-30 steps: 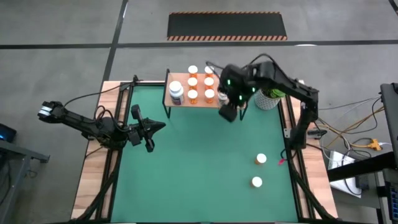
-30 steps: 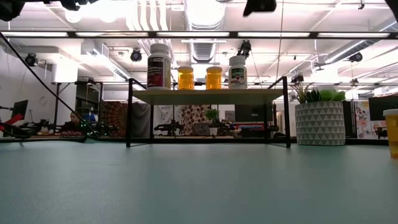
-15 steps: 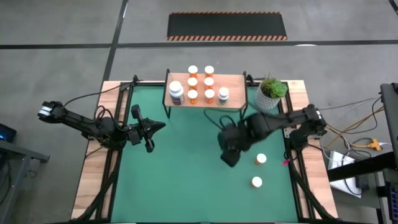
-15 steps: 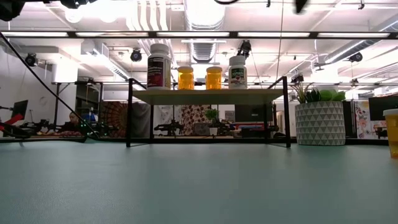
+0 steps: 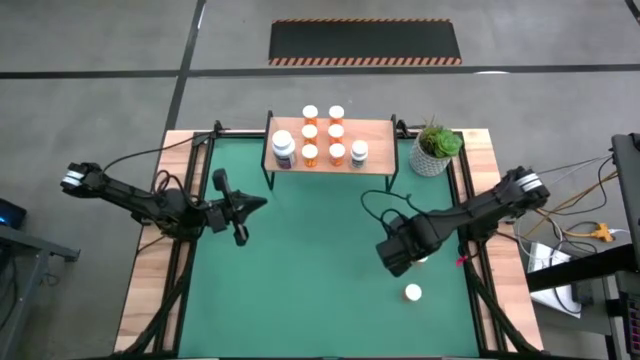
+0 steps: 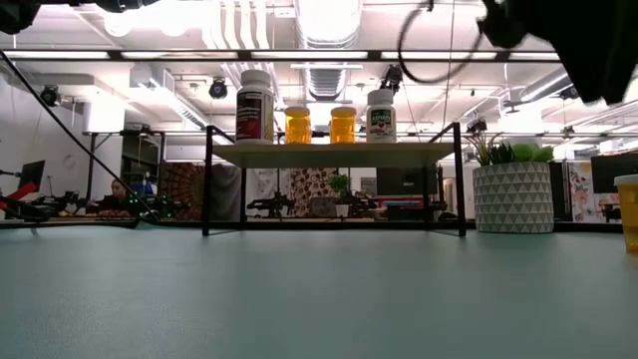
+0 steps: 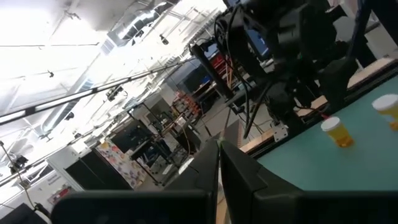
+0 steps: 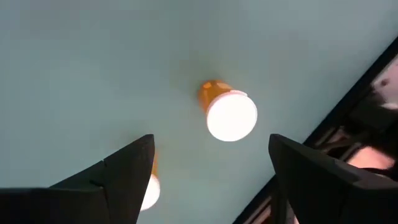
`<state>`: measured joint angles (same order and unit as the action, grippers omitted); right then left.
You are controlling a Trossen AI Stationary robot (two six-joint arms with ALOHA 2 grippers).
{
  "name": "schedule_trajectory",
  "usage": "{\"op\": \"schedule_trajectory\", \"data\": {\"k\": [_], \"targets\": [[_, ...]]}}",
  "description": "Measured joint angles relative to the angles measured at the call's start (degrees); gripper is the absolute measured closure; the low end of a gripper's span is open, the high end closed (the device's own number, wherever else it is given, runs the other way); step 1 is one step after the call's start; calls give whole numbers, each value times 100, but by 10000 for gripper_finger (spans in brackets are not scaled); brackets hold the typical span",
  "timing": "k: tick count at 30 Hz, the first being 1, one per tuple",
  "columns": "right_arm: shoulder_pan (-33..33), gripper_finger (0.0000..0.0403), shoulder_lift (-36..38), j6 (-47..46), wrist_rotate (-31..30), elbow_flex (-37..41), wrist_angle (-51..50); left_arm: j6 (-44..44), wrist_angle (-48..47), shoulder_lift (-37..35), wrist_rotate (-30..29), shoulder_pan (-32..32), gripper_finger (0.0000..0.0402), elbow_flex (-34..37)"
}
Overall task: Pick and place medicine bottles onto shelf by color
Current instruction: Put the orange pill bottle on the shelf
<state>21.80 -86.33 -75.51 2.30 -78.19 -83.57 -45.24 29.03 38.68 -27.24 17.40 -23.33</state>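
Observation:
The light-wood shelf (image 5: 375, 135) stands at the table's far edge. On it stand several orange white-capped medicine bottles (image 5: 323, 142), a larger white-and-dark one (image 5: 283, 148) and a small dark one (image 5: 359, 152). Two more orange bottles stand on their bases on the green mat at the near right, one (image 8: 229, 112) (image 5: 424, 258) below my right gripper and one (image 5: 412, 293) nearer the front. My right gripper (image 8: 211, 140) (image 5: 400, 252) hangs open over them, pointing down and touching nothing. My left gripper (image 5: 255, 205) (image 7: 219, 180) waits shut at the table's left, holding nothing.
A white pot with a green plant (image 5: 436, 150) stands right of the shelf. The green mat (image 5: 300, 280) is bare from its middle to its near left. Black frame rails (image 5: 470, 290) run along the table's sides. The room beyond shows in the low view.
My right gripper has left the shelf's right end, swung toward the table's near right and come down. It now hangs over the two loose orange bottles and enters the top right of the low view. The bottles have stayed put.

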Motion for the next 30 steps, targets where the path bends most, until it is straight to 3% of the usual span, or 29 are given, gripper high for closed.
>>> {"op": "schedule_trajectory", "data": {"k": [6, 16, 22, 30], "targets": [[-7, 103, 648, -341, 164, 1178, 892, -53, -1, 30, 0, 1, 402, 0], [-9, 113, 1339, -897, 396, 2471, 1784, -241, 3, 14, 0, -1, 402, 0], [-9, 115, 1393, -1007, 432, 2820, 2409, -363, 3, 19, 0, -1, 402, 0], [-9, 144, 1382, -1254, 367, 2946, 2439, -373, 6, 12, 0, 0, 402, 0]]}}
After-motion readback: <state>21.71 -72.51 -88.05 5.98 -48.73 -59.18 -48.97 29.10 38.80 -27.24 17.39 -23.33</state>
